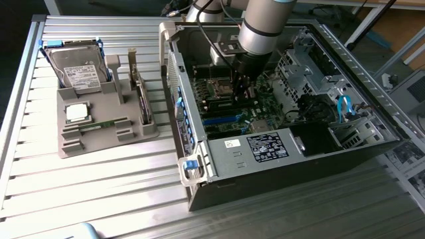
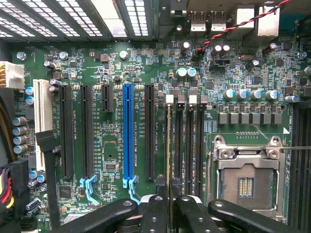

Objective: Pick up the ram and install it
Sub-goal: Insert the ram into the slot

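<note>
Black computer case (image 1: pixel 292 144) lay open, arm reaching inside over the motherboard (image 2: pixel 112 73). Gripper (image 2: pixel 170 206) was closed narrowly on the ram (image 2: pixel 169 145), held edge-on over the memory slots (image 2: pixel 187 145) beside the CPU socket (image 2: pixel 248 179). Judgement: keep stick square to slot, press straight and evenly.

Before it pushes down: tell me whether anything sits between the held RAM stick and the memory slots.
Nothing visible does. The hand grips the RAM stick edge-on, directly over the memory slots beside the empty CPU socket. The slots look bare, with no cable or part across them.
</note>
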You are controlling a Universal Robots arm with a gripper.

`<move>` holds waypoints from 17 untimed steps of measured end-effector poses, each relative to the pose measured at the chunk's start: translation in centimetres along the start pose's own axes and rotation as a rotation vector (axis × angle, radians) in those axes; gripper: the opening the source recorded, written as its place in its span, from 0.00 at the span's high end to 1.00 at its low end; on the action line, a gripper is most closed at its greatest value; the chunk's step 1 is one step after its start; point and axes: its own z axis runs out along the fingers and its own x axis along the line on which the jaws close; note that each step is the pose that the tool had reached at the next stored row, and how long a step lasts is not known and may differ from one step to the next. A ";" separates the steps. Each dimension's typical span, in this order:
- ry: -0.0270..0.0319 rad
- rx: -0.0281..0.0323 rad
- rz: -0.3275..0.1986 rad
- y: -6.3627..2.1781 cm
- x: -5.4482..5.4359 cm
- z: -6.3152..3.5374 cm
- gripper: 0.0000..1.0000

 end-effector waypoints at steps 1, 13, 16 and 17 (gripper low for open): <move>0.0000 0.0000 0.000 0.00 0.0 0.00 0.87; 0.0000 0.0000 0.000 0.00 0.0 0.00 0.67; -0.0003 0.0001 0.000 0.00 0.0 -0.02 0.67; -0.0002 0.0000 0.000 0.00 0.0 -0.08 0.67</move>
